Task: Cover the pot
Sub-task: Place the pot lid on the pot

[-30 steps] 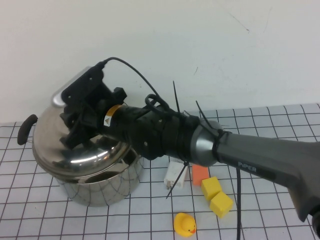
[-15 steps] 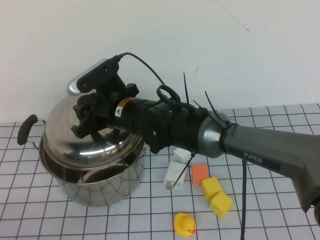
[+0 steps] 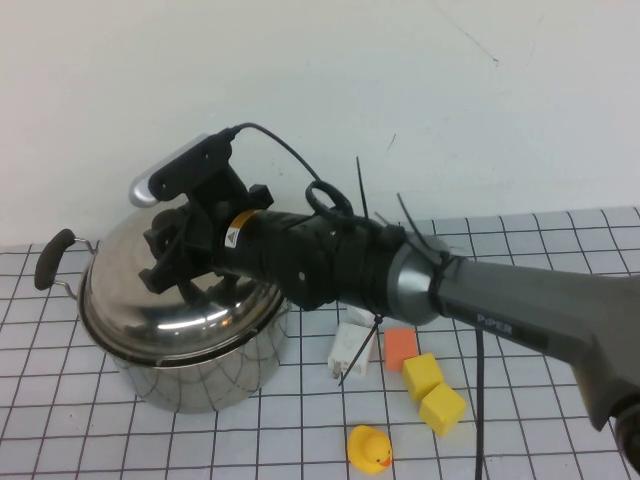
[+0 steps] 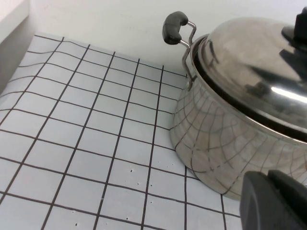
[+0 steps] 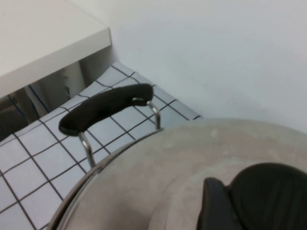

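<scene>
Broadly, gridded white table [image 3: 80, 440] spread across the scene, backed by a plain wall. Standing on its left side, near that wall: the pot [image 3: 205, 372], steel and deep, with one black side handle [image 3: 52, 258] jutting out to the far left. Capped by a domed steel lid [image 3: 150, 312], seemingly a little askew, since the left wrist view shows a dark gap under the lid's rim on one side.

Reaching in from the right edge of the table and across to the pot, the right arm [image 3: 500, 312], grey sleeve first, then black joints bound with cable ties. Right gripper [image 3: 180, 272] directly above the lid's crown, down against or just over the dome, so well centred over the pot's mouth. Whether spread or clamped on the lid's knob: cannot tell, with the wrist hiding the tips from above and only a black mass low in the right wrist view.

Left gripper [image 4: 273, 201] low beside the pot's wall, apart from it; only a dark corner visible, so no telling its grip either.

Right of the pot, under the right arm: a white block [image 3: 350, 350], an orange block [image 3: 400, 346] just beside it, two yellow blocks [image 3: 432, 392] touching each other, and nearest the robot a small yellow rubber duck [image 3: 370, 448].
</scene>
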{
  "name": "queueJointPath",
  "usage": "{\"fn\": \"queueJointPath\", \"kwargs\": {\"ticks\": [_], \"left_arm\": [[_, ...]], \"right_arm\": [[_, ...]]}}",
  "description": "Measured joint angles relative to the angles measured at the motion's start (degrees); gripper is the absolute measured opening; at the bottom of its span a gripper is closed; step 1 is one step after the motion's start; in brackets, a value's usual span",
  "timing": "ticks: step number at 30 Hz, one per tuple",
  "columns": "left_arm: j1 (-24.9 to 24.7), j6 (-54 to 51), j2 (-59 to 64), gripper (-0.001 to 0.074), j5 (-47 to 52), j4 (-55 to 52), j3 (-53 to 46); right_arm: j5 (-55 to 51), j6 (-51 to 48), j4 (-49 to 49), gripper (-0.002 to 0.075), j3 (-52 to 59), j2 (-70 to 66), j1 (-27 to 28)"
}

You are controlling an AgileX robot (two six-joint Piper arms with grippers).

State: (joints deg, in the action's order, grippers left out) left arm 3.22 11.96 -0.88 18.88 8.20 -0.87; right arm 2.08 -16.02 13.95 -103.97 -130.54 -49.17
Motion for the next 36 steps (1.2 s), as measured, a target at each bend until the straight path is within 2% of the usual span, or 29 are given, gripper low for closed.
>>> {"fn": "queueJointPath", "kwargs": {"ticks": [20, 22, 26, 29, 32, 34, 36], "left_arm": [[0.0, 0.0, 0.0, -0.0003, 0.0, 0.0, 0.0], [0.0, 0.0, 0.0, -0.0003, 0.0, 0.0, 0.0], [0.0, 0.0, 0.0, -0.0003, 0.0, 0.0, 0.0], [0.0, 0.0, 0.0, -0.0003, 0.0, 0.0, 0.0], [0.0, 0.0, 0.0, -0.0003, 0.0, 0.0, 0.0], [0.0, 0.0, 0.0, -0.0003, 0.0, 0.0, 0.0], [0.0, 0.0, 0.0, -0.0003, 0.0, 0.0, 0.0]], "right_arm": [[2.7, 0.0, 0.4, 0.0355, 0.0, -1.3, -0.5], [2.8, 0.0, 0.4, 0.0386, 0.0, -1.3, -0.5], [2.9, -3.2, 0.4, 0.0509, 0.0, -1.1, -0.5], [-0.8, -4.8, 0.4, 0.0528, 0.0, 0.6, -0.5], [-7.6, -4.9, 0.4, 0.0487, 0.0, 4.3, -0.5], [-12.0, -5.0, -0.2, 0.0402, 0.5, 8.2, -0.5], [-14.1, -3.6, -1.4, 0.0270, 3.2, 13.0, -0.5]]}}
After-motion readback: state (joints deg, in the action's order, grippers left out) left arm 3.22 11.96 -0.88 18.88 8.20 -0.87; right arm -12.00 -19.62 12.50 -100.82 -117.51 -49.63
